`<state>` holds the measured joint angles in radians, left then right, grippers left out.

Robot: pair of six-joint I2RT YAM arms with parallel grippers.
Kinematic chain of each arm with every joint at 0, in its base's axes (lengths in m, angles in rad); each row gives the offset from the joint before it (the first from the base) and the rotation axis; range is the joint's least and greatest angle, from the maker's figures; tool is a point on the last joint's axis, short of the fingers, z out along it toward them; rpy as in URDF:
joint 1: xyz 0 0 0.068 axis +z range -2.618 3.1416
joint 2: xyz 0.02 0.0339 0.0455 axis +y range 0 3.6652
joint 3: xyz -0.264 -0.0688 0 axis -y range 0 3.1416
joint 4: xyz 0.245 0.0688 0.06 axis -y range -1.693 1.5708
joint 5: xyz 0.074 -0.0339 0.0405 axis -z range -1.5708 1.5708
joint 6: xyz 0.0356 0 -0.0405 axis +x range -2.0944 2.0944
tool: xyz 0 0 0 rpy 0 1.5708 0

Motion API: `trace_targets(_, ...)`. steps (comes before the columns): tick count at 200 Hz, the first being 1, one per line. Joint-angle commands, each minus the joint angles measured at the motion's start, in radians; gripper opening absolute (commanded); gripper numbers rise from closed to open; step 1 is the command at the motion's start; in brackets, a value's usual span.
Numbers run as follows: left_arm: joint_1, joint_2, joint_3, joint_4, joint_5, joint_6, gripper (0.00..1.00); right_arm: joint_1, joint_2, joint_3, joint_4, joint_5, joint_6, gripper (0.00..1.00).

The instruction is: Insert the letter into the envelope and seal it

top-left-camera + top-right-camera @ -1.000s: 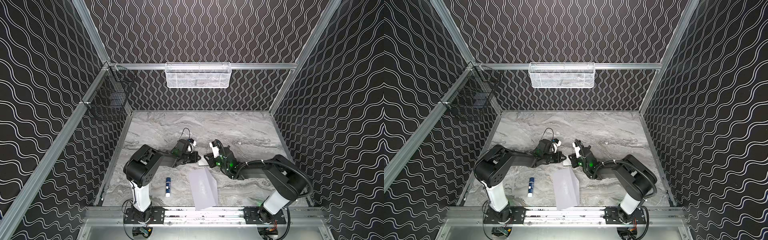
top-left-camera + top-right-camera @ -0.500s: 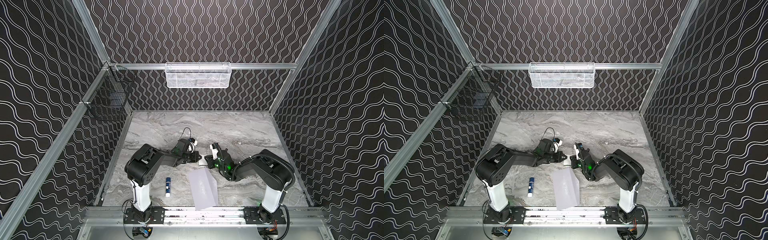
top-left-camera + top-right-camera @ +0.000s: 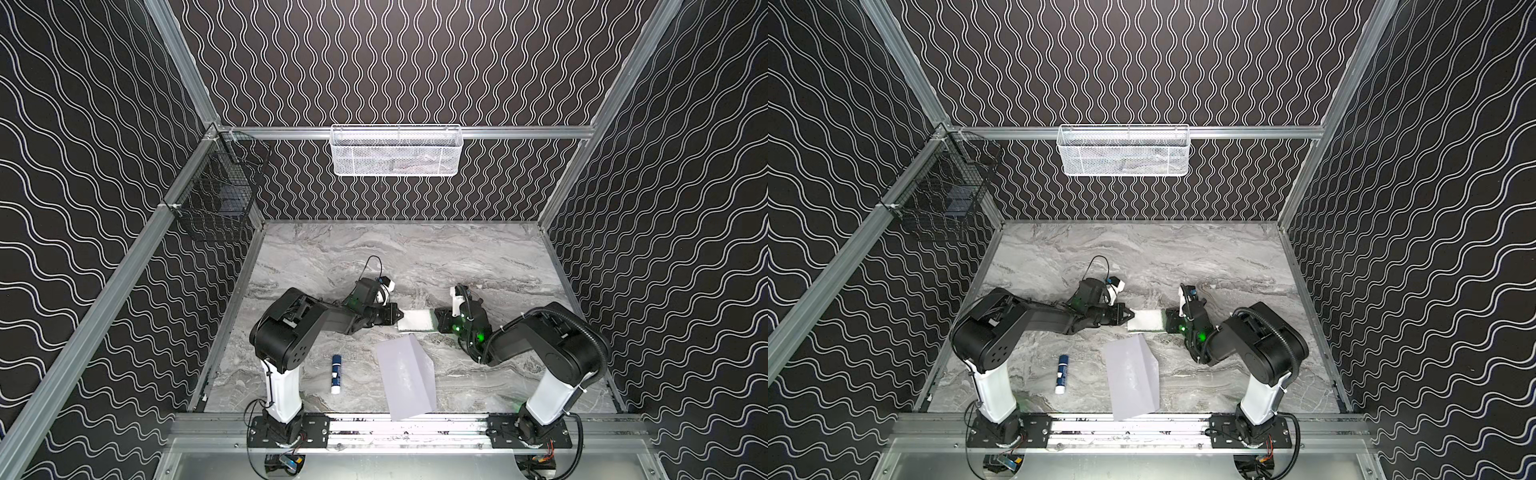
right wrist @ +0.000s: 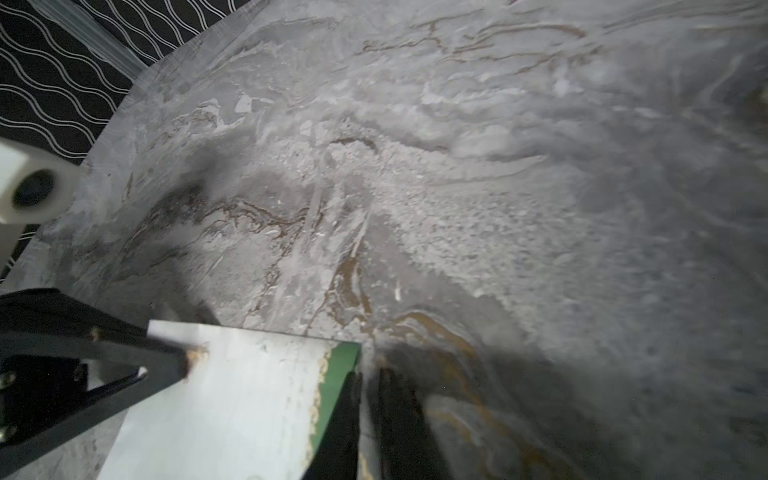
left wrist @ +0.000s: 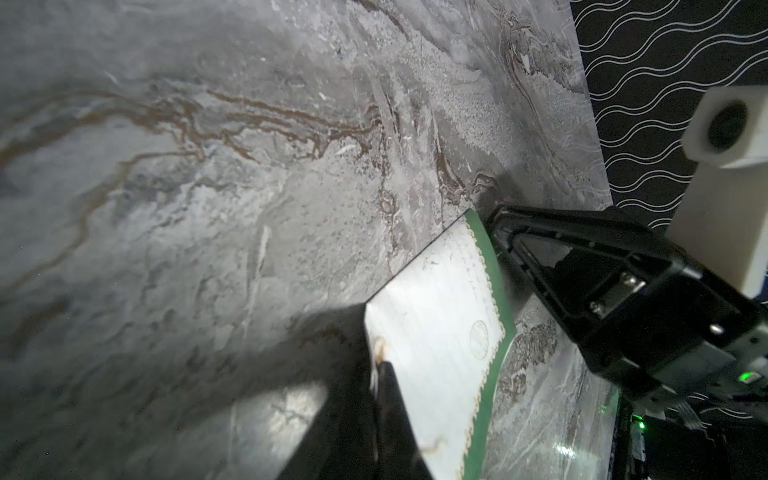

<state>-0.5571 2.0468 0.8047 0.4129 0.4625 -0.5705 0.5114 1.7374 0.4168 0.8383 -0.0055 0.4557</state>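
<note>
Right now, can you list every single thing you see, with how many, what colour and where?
letter: one, white with green border, mid-table between the grippers
envelope: one, pale lavender, at the table's front edge
glue stick: one, blue and white, lying left of the envelope
white mesh basket: one, on the back rail
black wire basket: one, on the left rail
table: one, grey marble
left gripper: one, black, shut on the letter
right gripper: one, black, at the letter's green edge, grip unclear

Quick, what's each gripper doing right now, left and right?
Left gripper: closed, holding the letter by one edge.
Right gripper: jaws almost together at the letter's green border; whether it grips cannot be told.
</note>
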Motion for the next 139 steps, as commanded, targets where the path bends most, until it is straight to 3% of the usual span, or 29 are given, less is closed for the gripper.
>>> trace_targets(1, 0.001, 0.01, 0.012, -0.08, -0.031, 0.013, 0.0, -0.028, -0.08, 0.025, -0.142, -0.052, -0.017, 0.14)
trace_targets(16, 0.001, 0.009, 0.022, -0.084, -0.031, 0.013, 0.0, -0.067, -0.151, 0.033, -0.126, -0.16, -0.018, 0.15)
trace_targets(40, -0.001, 0.025, 0.044, -0.071, -0.028, -0.002, 0.0, -0.04, -0.176, 0.083, -0.128, -0.243, -0.026, 0.14)
trace_targets(70, -0.007, 0.039, 0.096, -0.077, -0.022, 0.003, 0.0, 0.011, -0.078, 0.121, -0.109, -0.248, 0.0, 0.14)
trace_targets(105, -0.009, 0.051, 0.129, -0.081, 0.0, 0.017, 0.0, 0.004, 0.034, 0.142, -0.153, -0.218, 0.007, 0.13)
trace_targets(125, -0.008, 0.046, 0.127, -0.085, 0.011, 0.024, 0.0, -0.018, 0.091, 0.102, -0.066, -0.265, 0.061, 0.13)
trace_targets(139, -0.007, 0.044, 0.122, -0.086, 0.014, 0.029, 0.1, -0.027, 0.116, 0.079, -0.022, -0.281, 0.096, 0.12)
